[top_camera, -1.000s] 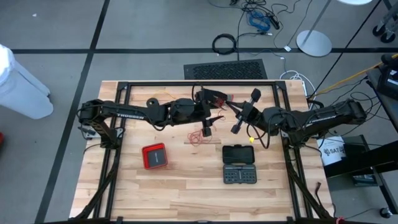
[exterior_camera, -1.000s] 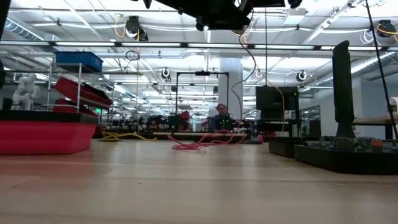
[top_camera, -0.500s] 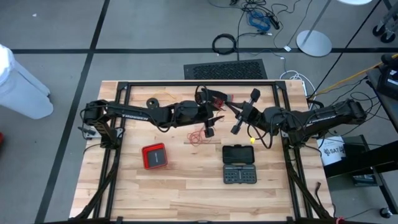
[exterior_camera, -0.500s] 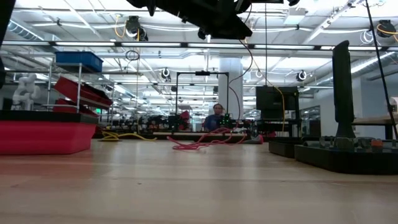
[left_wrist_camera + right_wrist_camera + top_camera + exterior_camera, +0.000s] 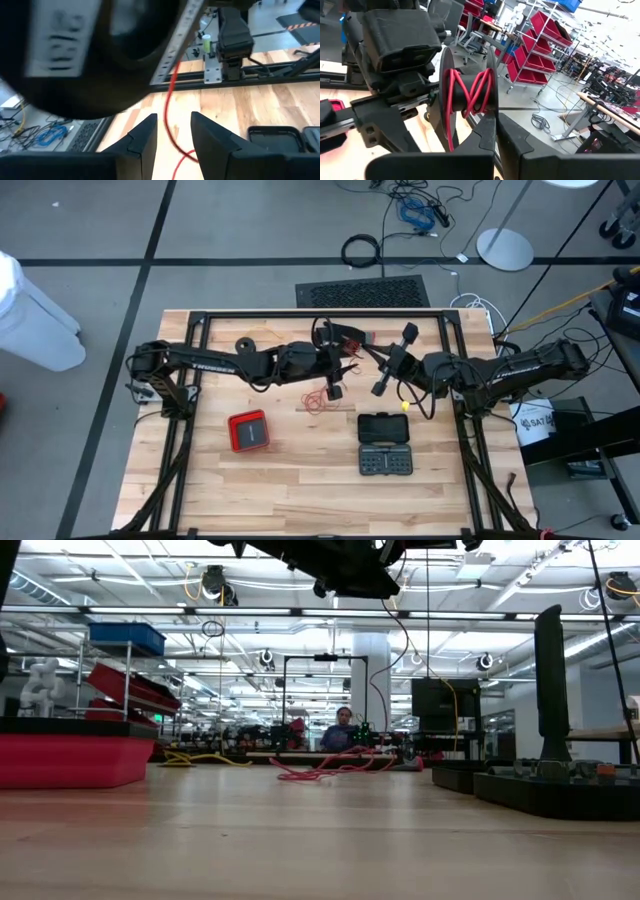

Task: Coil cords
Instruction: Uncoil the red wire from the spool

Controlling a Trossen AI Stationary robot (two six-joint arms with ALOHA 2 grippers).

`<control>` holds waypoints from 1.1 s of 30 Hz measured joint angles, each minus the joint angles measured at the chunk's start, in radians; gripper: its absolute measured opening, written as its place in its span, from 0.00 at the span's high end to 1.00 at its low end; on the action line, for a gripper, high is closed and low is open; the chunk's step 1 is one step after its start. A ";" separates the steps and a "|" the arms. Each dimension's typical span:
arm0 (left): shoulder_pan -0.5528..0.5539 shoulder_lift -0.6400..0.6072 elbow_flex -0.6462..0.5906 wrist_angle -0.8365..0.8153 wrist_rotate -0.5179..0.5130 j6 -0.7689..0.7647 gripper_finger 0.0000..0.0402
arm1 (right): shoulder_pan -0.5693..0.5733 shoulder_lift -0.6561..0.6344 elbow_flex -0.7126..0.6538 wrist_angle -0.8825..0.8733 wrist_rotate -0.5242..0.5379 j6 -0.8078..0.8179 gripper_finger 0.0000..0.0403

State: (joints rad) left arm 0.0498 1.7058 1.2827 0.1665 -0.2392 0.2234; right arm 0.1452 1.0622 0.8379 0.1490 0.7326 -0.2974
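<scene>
Above the centre of the tabletop (image 5: 300,480), toward twelve o'clock in the high view, both arms are brought together over a loose tangle of red cord (image 5: 320,400) lying on the wood. The left hand (image 5: 334,385) is held high above the table, beyond and to the right of that tangle; in its wrist view a strand of the red cord (image 5: 171,105) is seen running between the two dark fingers (image 5: 142,142), which stand a little apart and do not visibly pinch it, so whether the strand is gripped cannot be told. The right hand (image 5: 385,372) is raised at about one o'clock of the tangle, and its fingers (image 5: 487,135) are closed on the rim of a black spool (image 5: 465,95) wound with crossing turns of red cord. A small dark bundle (image 5: 246,343) lies at about ten o'clock of the tangle, near the far edge. A red case (image 5: 248,430) is set at about eight o'clock and an open black bit case (image 5: 386,444) at about four o'clock, both well apart from the cord. In the low view a person (image 5: 341,730) is seen far off in the room.
</scene>
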 joint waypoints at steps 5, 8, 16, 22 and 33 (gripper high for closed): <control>0.000 0.000 0.000 -0.003 -0.003 -0.005 0.71 | 0.000 0.000 0.000 0.000 0.000 0.007 1.00; 0.000 0.000 0.000 -0.003 -0.002 -0.006 0.75 | 0.000 0.000 0.000 0.000 0.000 0.017 1.00; -0.002 0.000 0.000 -0.024 -0.001 -0.006 0.97 | 0.000 0.000 0.000 -0.013 0.000 0.024 1.00; -0.020 0.000 0.000 -0.015 0.004 0.000 0.99 | -0.002 0.003 0.000 -0.011 0.046 0.023 1.00; -0.061 0.000 0.000 0.010 0.023 0.022 1.00 | -0.043 0.073 0.000 -0.103 0.057 0.077 1.00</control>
State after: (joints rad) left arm -0.0115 1.7054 1.2831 0.1769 -0.2165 0.2454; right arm 0.1021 1.1354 0.8379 0.0456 0.7895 -0.2204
